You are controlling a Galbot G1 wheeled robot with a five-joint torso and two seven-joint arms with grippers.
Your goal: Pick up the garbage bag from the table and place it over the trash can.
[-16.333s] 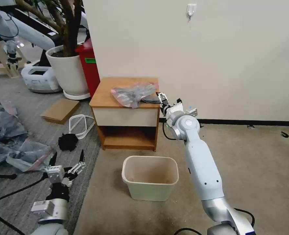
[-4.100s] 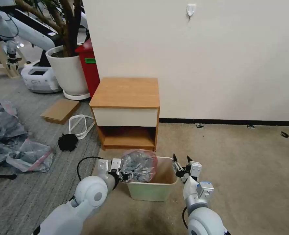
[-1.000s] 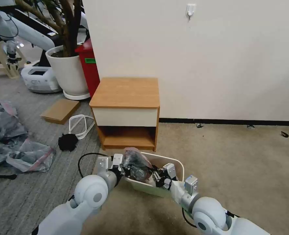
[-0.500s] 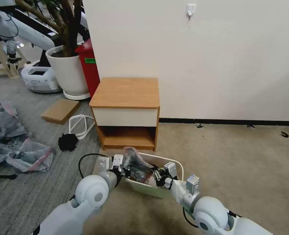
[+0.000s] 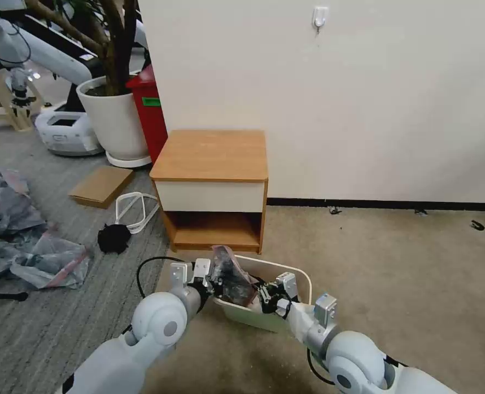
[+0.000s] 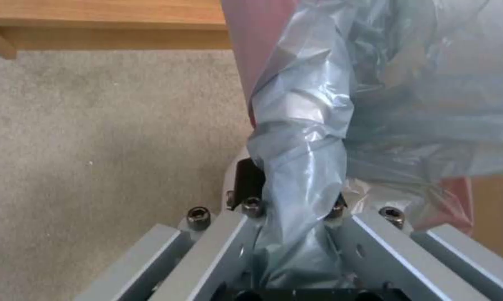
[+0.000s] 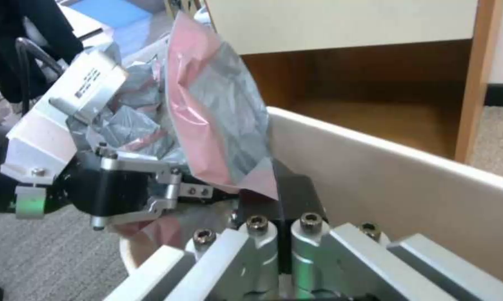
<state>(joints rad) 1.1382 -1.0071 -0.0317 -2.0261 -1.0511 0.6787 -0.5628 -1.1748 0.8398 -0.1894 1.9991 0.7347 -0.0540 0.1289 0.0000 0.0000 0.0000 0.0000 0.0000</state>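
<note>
At 6 o'clock from the boxy wooden nightstand with a light-brown tabletop (image 5: pixel 212 155), the small rectangular cream plastic trash can (image 5: pixel 302 278) stands tilted on the beige carpet. Bunched over its 9 o'clock rim is the thin, crinkly, translucent grey garbage bag with a pink-red rim band (image 5: pixel 229 275); how far the bag reaches inside cannot be told. The left tool (image 5: pixel 214 283) is clamped on a twisted grey fold of the bag (image 6: pixel 301 167) at the can's 9 o'clock side. The right tool (image 5: pixel 266 298), at the can's 6 o'clock wall, has its fingers (image 7: pixel 293 196) pinched together on the bag's pink lower corner (image 7: pixel 259 177). Nothing lies on the nightstand's tabletop.
</note>
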